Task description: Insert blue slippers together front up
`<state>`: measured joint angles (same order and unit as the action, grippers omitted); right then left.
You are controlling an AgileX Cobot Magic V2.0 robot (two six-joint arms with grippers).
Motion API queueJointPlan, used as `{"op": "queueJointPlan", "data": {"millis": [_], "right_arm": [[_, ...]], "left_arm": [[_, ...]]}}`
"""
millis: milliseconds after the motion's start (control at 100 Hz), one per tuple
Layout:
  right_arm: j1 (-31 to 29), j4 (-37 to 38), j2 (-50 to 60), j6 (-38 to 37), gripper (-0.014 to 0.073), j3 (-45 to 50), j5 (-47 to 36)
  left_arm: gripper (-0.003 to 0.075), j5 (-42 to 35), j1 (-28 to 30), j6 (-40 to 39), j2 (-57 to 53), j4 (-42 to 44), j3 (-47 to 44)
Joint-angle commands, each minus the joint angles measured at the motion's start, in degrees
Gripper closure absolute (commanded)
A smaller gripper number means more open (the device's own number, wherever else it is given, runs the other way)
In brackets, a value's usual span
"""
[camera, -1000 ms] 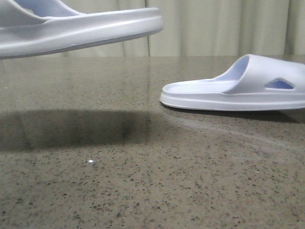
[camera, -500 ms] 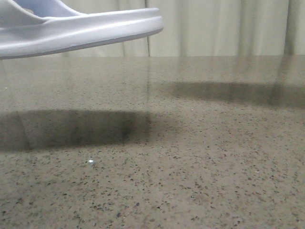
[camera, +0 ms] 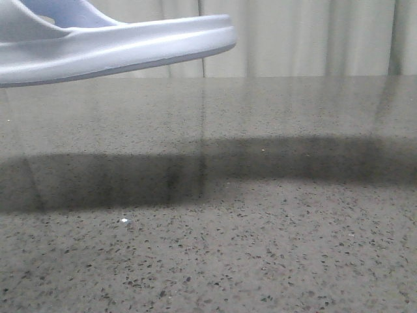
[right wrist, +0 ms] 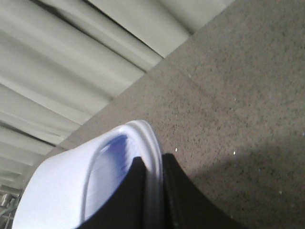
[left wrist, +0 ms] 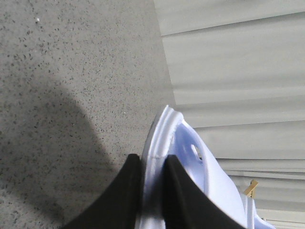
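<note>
One pale blue slipper (camera: 111,45) hangs in the air at the upper left of the front view, sole down, its rounded end pointing right. In the left wrist view my left gripper (left wrist: 153,164) is shut on that slipper's (left wrist: 190,162) sole edge, black fingers (left wrist: 128,191) on either side. The other blue slipper (right wrist: 71,186) shows only in the right wrist view, lifted off the table, with my right gripper (right wrist: 152,164) shut on its sole rim. Neither gripper appears in the front view.
A dark speckled stone tabletop (camera: 260,248) fills the front view, with wide shadows across its middle. Pale pleated curtains (camera: 306,36) hang behind the table's far edge.
The slipper that lay on the table at the right a second ago has been lifted out of the front view. The held left slipper has shifted slightly right. The table shadows have widened.
</note>
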<state>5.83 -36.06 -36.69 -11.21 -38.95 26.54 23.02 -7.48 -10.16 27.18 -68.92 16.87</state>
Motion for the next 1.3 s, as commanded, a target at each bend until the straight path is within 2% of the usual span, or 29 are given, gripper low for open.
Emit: {"op": "queueJointPlan", "data": {"millis": [0,160,520,620,870,1040,1290], "right_arm": [[-0.2,-5.1,0.5,3.8,0.0685,-2.2,-0.6],[-0.2,-12.3,0.5,11.2,0.0685,-2.2,1.6],[-0.2,-12.7,-1.5,14.5,0.0685,-2.2,2.7],[-0.2,-12.9,-3.4,14.7,0.0685,-2.2,3.8],[-0.2,-18.8,-5.4,21.1,0.0685,-2.2,3.3],[-0.2,-20.5,-7.2,22.4,0.0685,-2.2,2.7],[-0.2,-31.6,-10.8,32.3,0.0685,-2.2,3.8]], "left_arm": [[0.0704,-0.4,-0.4,-0.2,0.2,-1.6,1.5],[0.0704,0.4,-0.4,-0.1,0.2,-2.1,1.5],[0.0704,2.6,-0.4,0.0,0.2,-4.0,1.5],[0.0704,2.7,-0.4,3.5,0.2,-6.7,1.5],[0.0704,2.7,-0.4,6.2,0.2,-8.8,1.5],[0.0704,2.7,-0.4,9.0,0.2,-11.3,1.5],[0.0704,2.7,-0.4,9.0,0.2,-11.7,1.5]]}}
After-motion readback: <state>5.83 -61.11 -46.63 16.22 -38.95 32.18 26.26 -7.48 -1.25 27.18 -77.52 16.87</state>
